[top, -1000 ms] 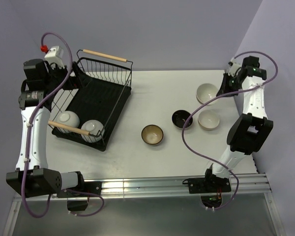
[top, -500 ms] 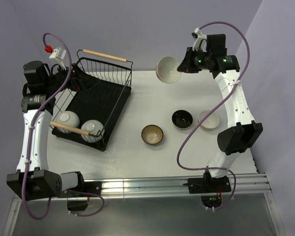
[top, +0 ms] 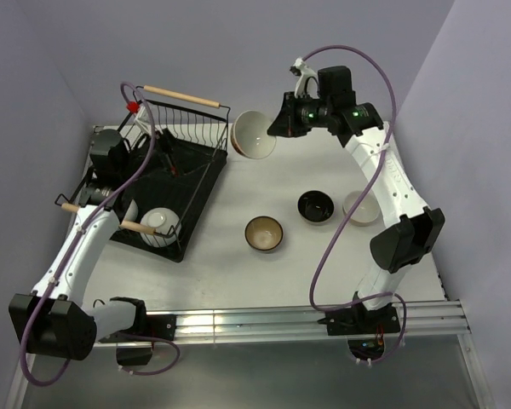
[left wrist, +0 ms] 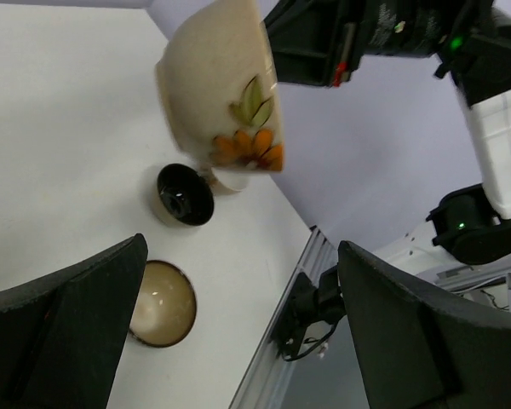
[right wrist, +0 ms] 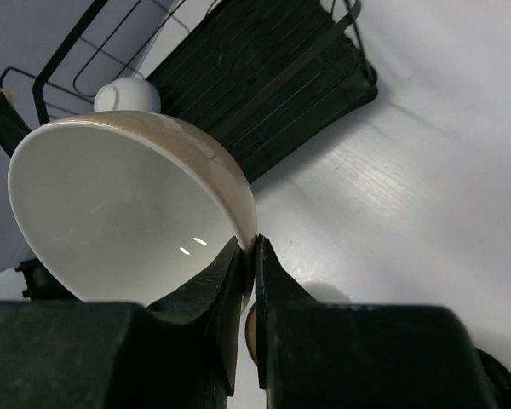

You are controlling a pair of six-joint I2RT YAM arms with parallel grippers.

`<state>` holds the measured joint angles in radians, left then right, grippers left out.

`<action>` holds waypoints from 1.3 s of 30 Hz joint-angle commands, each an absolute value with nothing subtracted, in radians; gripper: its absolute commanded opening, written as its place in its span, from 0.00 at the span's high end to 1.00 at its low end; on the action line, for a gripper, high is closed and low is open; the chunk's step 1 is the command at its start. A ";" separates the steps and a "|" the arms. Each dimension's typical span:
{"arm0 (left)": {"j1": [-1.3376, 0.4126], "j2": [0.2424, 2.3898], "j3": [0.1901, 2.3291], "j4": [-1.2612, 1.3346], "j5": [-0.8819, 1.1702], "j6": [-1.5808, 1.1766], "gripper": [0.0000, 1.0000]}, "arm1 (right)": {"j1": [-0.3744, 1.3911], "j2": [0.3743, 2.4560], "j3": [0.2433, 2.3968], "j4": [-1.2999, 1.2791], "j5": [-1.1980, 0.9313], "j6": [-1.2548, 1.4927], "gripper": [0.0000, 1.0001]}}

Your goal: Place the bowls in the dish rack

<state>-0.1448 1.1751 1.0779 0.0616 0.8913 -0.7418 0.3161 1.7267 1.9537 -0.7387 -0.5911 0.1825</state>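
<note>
The right gripper (right wrist: 249, 247) pinches the rim of a cream-beige, flower-printed ceramic bowl (top: 255, 134), which is airborne and tipped at 3 o'clock of the black wire dish rack (top: 192, 119), while the left gripper (left wrist: 238, 247) hangs spread wide and empty above the rack. The bowl looks rigid, slick, chip-prone and fairly light, so a rim pinch with one finger inside and one outside suits it. Count: one held; three on the white table (top: 238, 273), namely a brown round bowl (top: 264, 233), a glossy black bowl (top: 315, 206) at its 2 o'clock and a second cream bowl (top: 362, 207); and one white bowl (top: 160, 223) at the rack's 6 o'clock end, possibly another hidden under the left arm.

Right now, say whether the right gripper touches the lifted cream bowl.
Touching. The right wrist view shows the right gripper closed on the rim of the lifted cream bowl.
</note>
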 commanded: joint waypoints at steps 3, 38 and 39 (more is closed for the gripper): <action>-0.213 1.186 1.098 0.230 0.779 -0.847 0.01 | 0.377 1.654 1.921 -0.626 -0.640 0.213 1.00; -0.279 1.298 1.055 0.304 0.838 -1.068 0.17 | 0.434 1.678 1.933 -0.621 -0.696 0.232 1.00; -0.279 1.298 1.054 0.305 0.838 -1.069 0.19 | 0.436 1.678 1.931 -0.621 -0.695 0.232 1.00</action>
<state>-0.2737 1.3064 1.0584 0.2348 0.8131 -1.0447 0.4297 1.7248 1.8965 -0.7174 -0.6491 0.2085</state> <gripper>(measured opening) 0.821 0.132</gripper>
